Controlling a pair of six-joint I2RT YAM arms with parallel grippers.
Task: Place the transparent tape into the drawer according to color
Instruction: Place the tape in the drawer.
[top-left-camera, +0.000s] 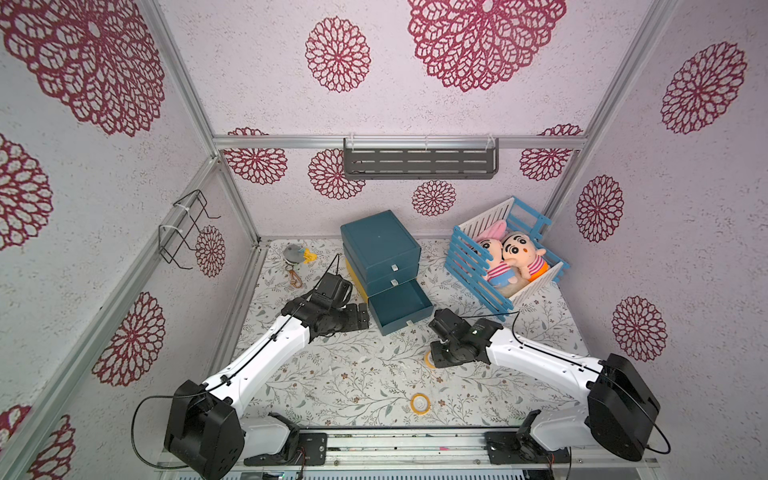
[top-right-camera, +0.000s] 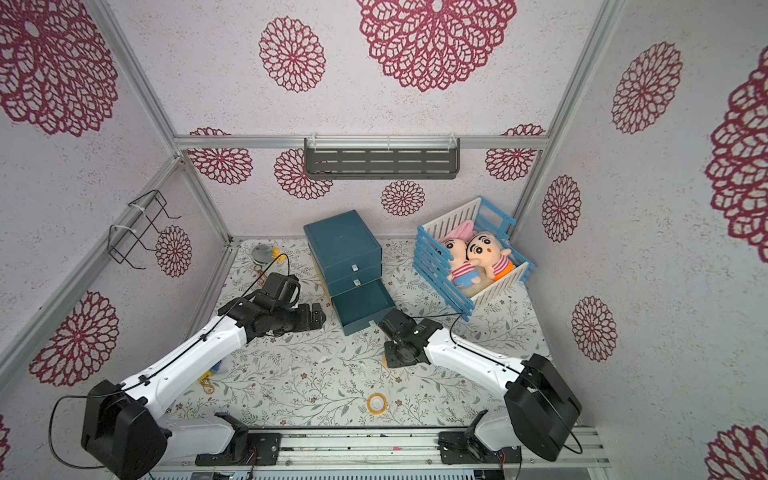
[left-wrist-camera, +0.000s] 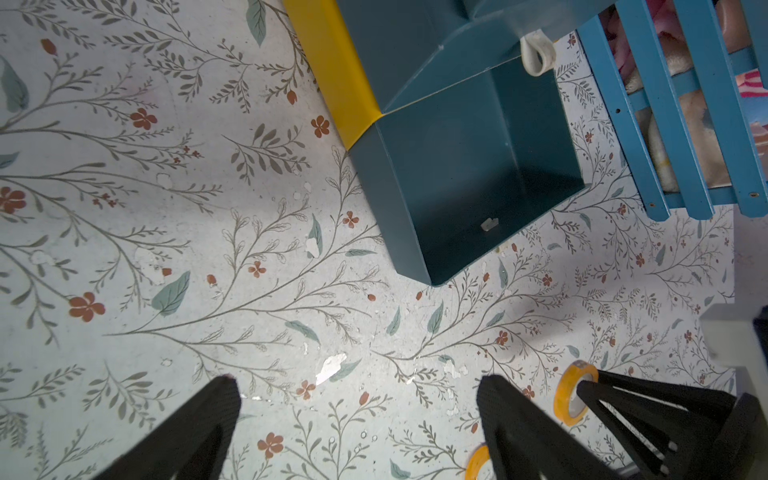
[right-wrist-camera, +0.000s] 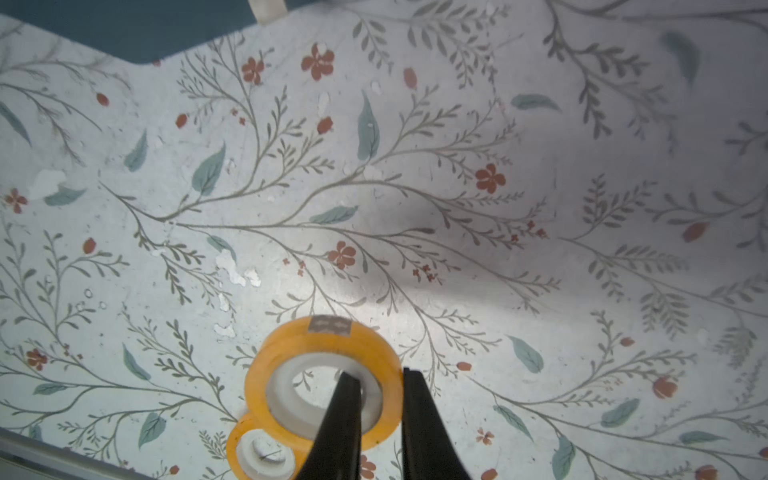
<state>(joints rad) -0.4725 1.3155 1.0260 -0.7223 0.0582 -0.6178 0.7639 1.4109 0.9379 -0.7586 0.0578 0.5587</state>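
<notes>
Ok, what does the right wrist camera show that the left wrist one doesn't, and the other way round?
Only right wrist: the grip up close. The right gripper is shut on the wall of a yellow roll, one jaw through its core and one outside, and the grey label on the roll shows.
Only left wrist: the inside of the open drawer, with no tape in it; the left gripper, open and holding nothing; the blue crate.
Both: the held roll, a second yellow roll on the table, and part of the drawer.
</notes>
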